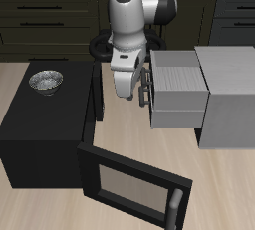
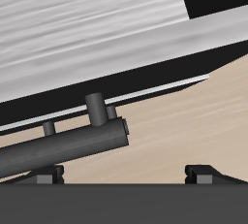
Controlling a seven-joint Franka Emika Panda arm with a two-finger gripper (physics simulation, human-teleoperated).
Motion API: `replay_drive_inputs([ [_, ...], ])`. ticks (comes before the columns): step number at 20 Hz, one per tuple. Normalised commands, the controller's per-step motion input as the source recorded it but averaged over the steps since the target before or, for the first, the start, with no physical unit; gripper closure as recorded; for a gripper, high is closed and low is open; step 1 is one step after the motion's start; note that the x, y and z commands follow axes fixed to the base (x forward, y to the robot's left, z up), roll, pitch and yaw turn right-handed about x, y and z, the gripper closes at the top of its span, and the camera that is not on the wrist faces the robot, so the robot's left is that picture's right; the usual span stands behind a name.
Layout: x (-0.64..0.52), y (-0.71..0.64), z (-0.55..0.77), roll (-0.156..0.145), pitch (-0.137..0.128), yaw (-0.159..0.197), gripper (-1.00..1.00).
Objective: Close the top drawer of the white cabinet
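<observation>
The white cabinet [image 1: 234,95] stands on the table beside the robot. Its top drawer [image 1: 179,80] is pulled out toward the black box. The drawer's small dark bar handle [image 1: 149,87] faces my gripper [image 1: 137,87], which hangs just in front of the drawer's front panel. In the wrist view the drawer's pale inside and top rim fill much of the frame and the grey handle [image 2: 68,145] runs across it very close to me. My fingertips [image 2: 44,173] stand wide apart, so my gripper [image 2: 126,175] is open and empty.
A black box unit [image 1: 45,124] stands beside the gripper with its windowed door [image 1: 134,184] swung open toward the table's front edge. A metal bowl [image 1: 46,80] sits on top of it. Dark cabinets with drawers [image 1: 50,25] line the back.
</observation>
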Motion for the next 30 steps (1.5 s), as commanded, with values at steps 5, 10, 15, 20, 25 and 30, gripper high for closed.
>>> replay_drive_inputs([
  [5, 0.07, 0.32, 0.06, 0.045, -0.037, 0.029, -1.00],
  [10, 0.05, 0.30, -0.01, 0.049, -0.014, 0.008, -1.00],
  [15, 0.09, 0.23, -0.02, 0.043, -0.019, -0.001, -1.00],
  [20, 0.08, 0.28, -0.06, 0.046, -0.004, -0.001, -1.00],
  [25, 0.02, 0.30, -0.07, 0.048, 0.004, 0.003, -1.00],
  [30, 0.05, 0.36, 0.01, 0.055, -0.010, -0.004, -1.00],
])
